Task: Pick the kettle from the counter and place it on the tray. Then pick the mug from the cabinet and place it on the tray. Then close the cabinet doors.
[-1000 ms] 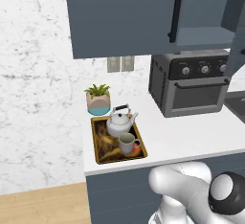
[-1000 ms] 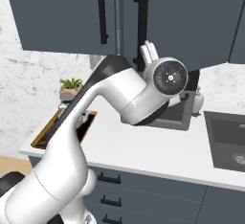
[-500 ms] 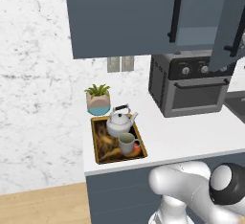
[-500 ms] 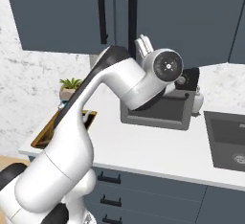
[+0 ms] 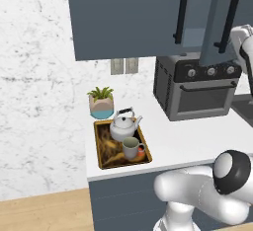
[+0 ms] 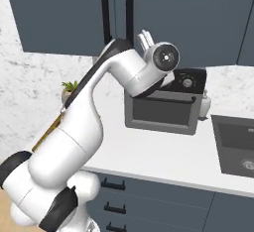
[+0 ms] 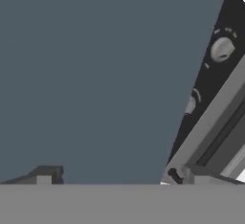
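I am seeing the kettle (image 5: pixel 123 126) sitting on the tray (image 5: pixel 103 151) with the mug (image 5: pixel 131 148) just in front of it, both upright on the patterned base; the tray is lying on the counter (image 5: pixel 192 141) near its left end, just in front of a potted plant (image 5: pixel 101 102). My gripper (image 7: pixel 115 176) is standing wide with nothing between its tips, and the hand camera is looking close along a cabinet door (image 7: pixel 95 74); beside that panel I am making out the knobs of the oven (image 7: pixel 217 74). From the left base camera the right-hand cabinet door (image 5: pixel 225 18) is hanging partly ajar, a paler strip of the cabinet (image 5: pixel 192 38) showing between the doors; the left-hand door (image 5: pixel 133 18) is lying flush.
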